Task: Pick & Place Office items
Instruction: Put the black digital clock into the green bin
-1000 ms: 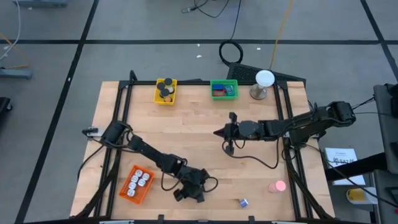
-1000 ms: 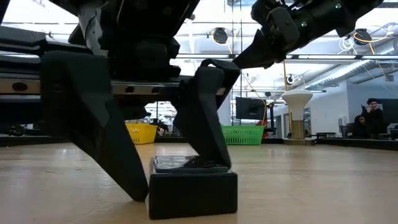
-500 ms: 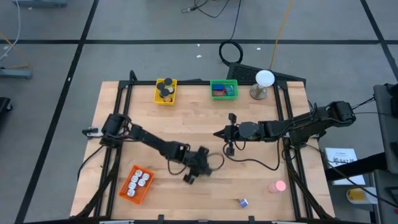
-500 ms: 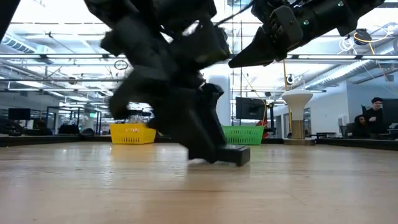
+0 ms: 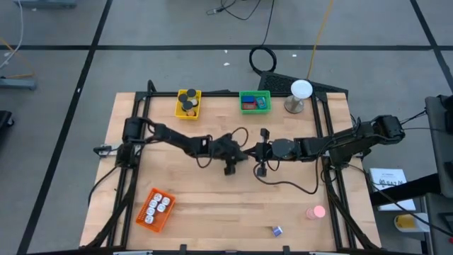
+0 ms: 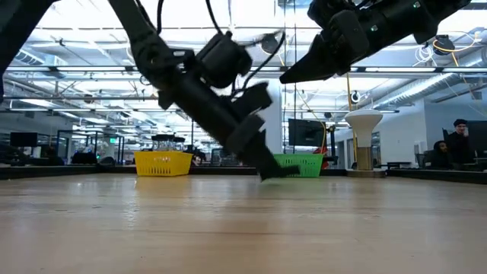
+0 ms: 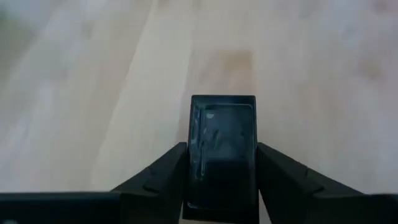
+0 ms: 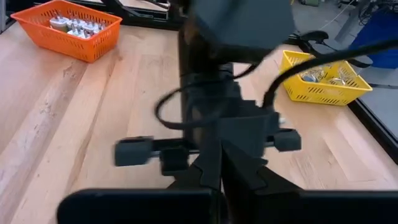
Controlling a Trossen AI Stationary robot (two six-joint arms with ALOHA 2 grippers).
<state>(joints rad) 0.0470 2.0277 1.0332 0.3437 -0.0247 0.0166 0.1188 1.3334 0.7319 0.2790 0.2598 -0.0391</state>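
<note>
Left arm [image 5: 173,138]: a second ago it reached toward the table's [image 5: 212,212] 6 o'clock edge, its gripper low over the wood around a black block. It now stretches from its base at 9 o'clock across to the table's centre.

Left gripper [image 5: 231,160]: it has come up off the surface and moved from 6 o'clock to the centre, carrying the block with it. In the low view it hangs tilted, fingertips pointing down, clear of the tabletop.

Black block [image 7: 222,155]: it sits between the two fingers of the left gripper, which press on its two long sides; one end juts out past the fingertips. In the left wrist view the wood lies beneath it, out of contact.

Right arm [image 5: 340,142]: unchanged from a second ago, extended from 3 o'clock toward the centre.

Right gripper [image 5: 249,151]: jaws clenched on nothing, tips just beside the left gripper at the centre.

Green basket [image 5: 255,101] and yellow basket [image 5: 188,103]: at 12 o'clock, each holding small pieces. Orange basket [image 5: 155,210]: at 7 o'clock, holding white pieces.

Pink round piece [image 5: 316,212]: on the wood at 4 o'clock, well apart from both grippers. Small blue piece [image 5: 277,231]: at 5 o'clock near the table's edge.
</note>
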